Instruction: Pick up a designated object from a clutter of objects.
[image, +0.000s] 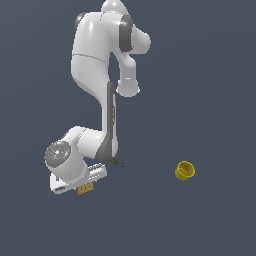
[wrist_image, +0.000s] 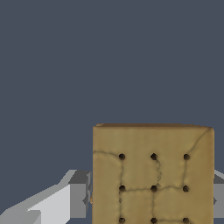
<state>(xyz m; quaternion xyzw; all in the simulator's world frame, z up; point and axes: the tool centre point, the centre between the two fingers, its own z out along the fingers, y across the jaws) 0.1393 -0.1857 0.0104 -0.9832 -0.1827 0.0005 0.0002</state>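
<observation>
In the exterior view the white arm bends down and its pincer (image: 85, 186) is low over the dark table (image: 210, 75), at the exterior view's left. Under the pincer a small tan cracker (image: 86, 189) shows, part of its face is visible there. A thin dark tool (image: 118, 163) lies just beside the arm, partly hidden by it. The yellow cup (image: 184, 171) stands upright well apart, toward the exterior view's right. In the wrist view the cracker (wrist_image: 153, 175) fills much of the picture, with grooves and small dark holes on its face. One grey finger (wrist_image: 78, 194) touches one side of it and another finger (wrist_image: 218, 197) is at the opposite side, so the pincer is closed on the cracker.
</observation>
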